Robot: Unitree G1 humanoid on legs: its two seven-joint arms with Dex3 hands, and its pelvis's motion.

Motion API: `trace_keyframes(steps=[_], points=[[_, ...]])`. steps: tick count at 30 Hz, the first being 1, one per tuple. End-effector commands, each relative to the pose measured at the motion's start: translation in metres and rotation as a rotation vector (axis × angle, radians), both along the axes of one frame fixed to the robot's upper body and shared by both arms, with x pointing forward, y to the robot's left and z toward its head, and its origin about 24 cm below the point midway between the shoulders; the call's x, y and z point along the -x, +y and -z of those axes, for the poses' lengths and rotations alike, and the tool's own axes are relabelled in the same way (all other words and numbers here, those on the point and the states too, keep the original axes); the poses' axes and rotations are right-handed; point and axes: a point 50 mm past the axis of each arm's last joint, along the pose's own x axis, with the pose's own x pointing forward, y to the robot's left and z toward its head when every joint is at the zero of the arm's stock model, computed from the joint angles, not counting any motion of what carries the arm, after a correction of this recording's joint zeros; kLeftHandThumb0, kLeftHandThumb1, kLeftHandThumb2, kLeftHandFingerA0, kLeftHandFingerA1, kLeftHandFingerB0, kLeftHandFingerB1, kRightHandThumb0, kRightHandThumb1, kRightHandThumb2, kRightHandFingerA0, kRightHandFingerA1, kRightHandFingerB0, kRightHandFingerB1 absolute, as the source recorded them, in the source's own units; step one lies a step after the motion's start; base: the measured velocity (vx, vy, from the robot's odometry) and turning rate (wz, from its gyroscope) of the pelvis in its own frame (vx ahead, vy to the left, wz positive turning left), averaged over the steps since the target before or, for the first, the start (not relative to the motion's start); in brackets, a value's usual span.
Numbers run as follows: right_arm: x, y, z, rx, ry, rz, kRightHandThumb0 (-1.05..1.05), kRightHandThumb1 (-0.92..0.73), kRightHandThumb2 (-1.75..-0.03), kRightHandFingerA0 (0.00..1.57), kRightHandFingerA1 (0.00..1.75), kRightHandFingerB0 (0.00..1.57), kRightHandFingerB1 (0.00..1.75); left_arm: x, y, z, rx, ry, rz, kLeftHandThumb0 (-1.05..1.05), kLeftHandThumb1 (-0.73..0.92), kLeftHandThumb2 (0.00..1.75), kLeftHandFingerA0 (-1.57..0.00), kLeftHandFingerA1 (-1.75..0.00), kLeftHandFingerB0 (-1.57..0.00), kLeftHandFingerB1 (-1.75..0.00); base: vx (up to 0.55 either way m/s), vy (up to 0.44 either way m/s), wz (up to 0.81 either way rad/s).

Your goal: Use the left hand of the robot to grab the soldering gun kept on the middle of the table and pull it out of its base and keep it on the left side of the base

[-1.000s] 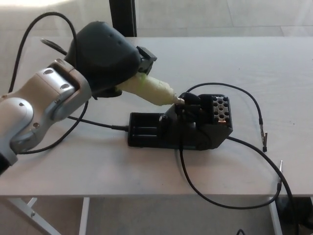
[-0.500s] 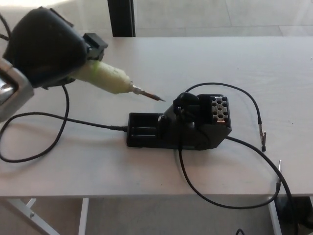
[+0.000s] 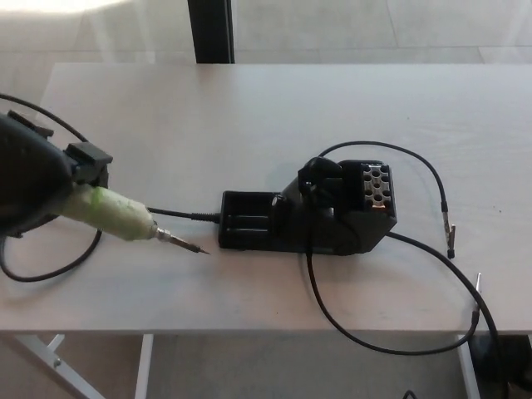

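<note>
My left hand (image 3: 33,183), black and bulky, is at the left edge of the head view, shut on the soldering gun (image 3: 125,218). The gun has a pale green handle and a thin metal tip (image 3: 195,247) that points right and down, just left of the base. The black base (image 3: 312,212) stands in the middle of the table (image 3: 249,108), its holder mouth with nothing in it. The gun is out of the base and held low over the table, left of it. My right hand does not show.
A black cable (image 3: 50,266) loops from the gun near the table's left front edge and runs into the base. Other black leads (image 3: 432,179) curl right of the base and over the front edge. A dark post (image 3: 210,32) stands behind the table.
My left hand has pulled the soldering gun out of the base, carried it left and lowered it toward the table left of the base. The base has stayed put.
</note>
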Motion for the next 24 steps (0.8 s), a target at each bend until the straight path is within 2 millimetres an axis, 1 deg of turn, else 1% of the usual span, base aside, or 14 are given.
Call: trace_keyframes(steps=[1,4,7,8,11,15,16,17,18,19,21,22,23,24], points=[[-0.005,-0.002,-0.005,0.034,-0.039,0.029,-1.05,-0.19,-1.23,0.6,0.61,0.4,0.36,0.002,-0.003,0.005,-0.004,0.004,0.008,-0.24,0.62,0.85,-0.86,-1.69,-0.78,-1.1,0.0,0.0,0.0],[-0.008,-0.002,-0.006,0.037,-0.034,0.02,-1.05,-0.19,-1.23,0.62,0.59,0.4,0.36,0.001,-0.009,0.008,0.016,0.007,0.021,-0.21,0.57,0.83,-0.9,-1.66,-0.84,-1.01,0.0,0.0,0.0],[-0.01,-0.001,-0.007,0.044,-0.028,0.011,-1.05,-0.2,-1.23,0.61,0.58,0.38,0.37,0.001,-0.015,0.017,0.044,0.025,0.02,-0.2,0.58,0.81,-0.87,-1.68,-0.81,-1.17,0.0,0.0,0.0],[-0.01,-0.001,-0.007,0.044,-0.022,0.012,-1.05,-0.21,-1.23,0.6,0.58,0.38,0.37,0.001,-0.017,0.022,0.058,0.043,0.018,-0.17,0.6,0.82,-1.02,-1.67,-0.84,-1.23,0.0,0.0,0.0],[-0.01,0.0,-0.005,0.041,-0.019,0.011,-1.05,-0.19,-1.23,0.61,0.59,0.4,0.37,-0.002,-0.025,0.037,0.077,0.072,0.022,-0.17,0.59,0.8,-0.87,-1.73,-0.78,-1.32,0.0,0.0,0.0],[-0.011,0.0,-0.004,0.029,-0.027,0.025,-1.05,-0.19,-1.22,0.63,0.6,0.4,0.36,-0.008,-0.032,0.049,0.091,0.077,0.011,-0.17,0.6,0.86,-0.86,-1.75,-0.75,-1.4,0.0,0.0,0.0],[-0.011,0.001,-0.004,0.029,-0.026,0.023,-1.05,-0.2,-1.22,0.63,0.59,0.39,0.37,-0.009,-0.033,0.051,0.102,0.057,0.02,-0.22,0.5,1.01,-1.17,-1.34,-0.92,-1.16,0.0,0.0,0.0],[-0.012,0.001,-0.003,0.027,-0.029,0.022,-1.05,-0.2,-1.22,0.63,0.59,0.39,0.37,-0.01,-0.033,0.05,0.101,0.053,0.02,-0.22,0.5,1.01,-1.17,-1.34,-0.92,-1.16,0.0,0.0,0.0],[-0.013,0.001,-0.004,0.023,-0.036,0.03,-1.05,-0.19,-1.23,0.64,0.59,0.4,0.36,-0.011,-0.034,0.052,0.108,0.06,0.019,-0.15,0.6,0.87,-0.85,-1.75,-0.73,-1.43,0.0,0.0,0.0],[-0.013,0.001,-0.004,0.03,-0.031,0.019,-1.05,-0.19,-1.22,0.62,0.57,0.4,0.37,-0.012,-0.037,0.057,0.13,0.085,0.022,-0.17,0.65,0.71,-0.9,-1.66,-0.77,-1.07,0.0,0.0,0.0],[-0.013,0.001,-0.004,0.029,-0.032,0.02,-1.05,-0.19,-1.22,0.62,0.57,0.4,0.37,-0.012,-0.038,0.059,0.132,0.095,0.019,-0.17,0.65,0.71,-0.9,-1.66,-0.77,-1.07,0.0,0.0,0.0],[-0.013,0.001,-0.004,0.031,-0.033,0.017,-1.05,-0.19,-1.22,0.63,0.57,0.4,0.36,-0.012,-0.039,0.065,0.107,0.165,0.002,-0.26,0.68,0.68,-0.75,-1.29,-0.6,-0.67,0.0,0.0,0.0],[-0.013,0.001,-0.004,0.032,-0.03,0.013,-1.05,-0.19,-1.21,0.63,0.57,0.4,0.37,-0.011,-0.04,0.068,0.091,0.183,0.001,-0.29,0.67,0.66,-0.7,-1.23,-0.52,-0.55,0.0,0.0,0.0],[-0.013,0.001,-0.004,0.028,-0.035,0.016,-1.05,-0.17,-1.22,0.63,0.57,0.4,0.36,-0.011,-0.041,0.071,0.064,0.208,-0.01,-0.32,0.67,0.61,-0.62,-0.99,-0.44,-0.48,0.0,0.0,0.0]])
